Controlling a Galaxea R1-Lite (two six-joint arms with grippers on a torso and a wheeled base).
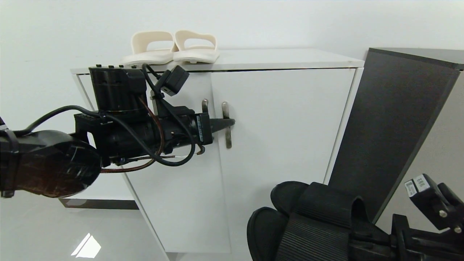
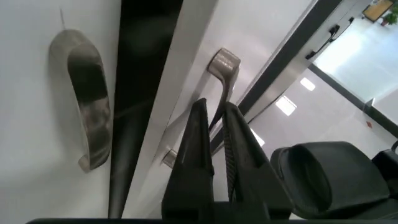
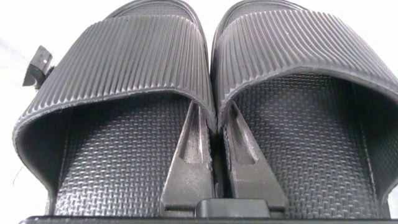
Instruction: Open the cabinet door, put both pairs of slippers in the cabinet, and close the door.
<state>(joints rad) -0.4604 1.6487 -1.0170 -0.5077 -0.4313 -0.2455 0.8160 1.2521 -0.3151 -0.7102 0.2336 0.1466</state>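
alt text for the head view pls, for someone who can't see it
The left tool grips the metal handle on the right door of a white cabinet. A cream pair of slippers rests on the cabinet top, and a black pair of slippers is held up in the lower right foreground.

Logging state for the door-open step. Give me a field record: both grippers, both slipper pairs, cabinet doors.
left gripper: jaws closed on the right door handle
right gripper: jaws pinch the adjoining straps of the black slippers, held low in front of the white cabinet
cream slippers: side by side on the cabinet top, towards its left end
doors: dark gap between them in the left wrist view; right door looks barely ajar
stage: both pairs are outside the cabinet
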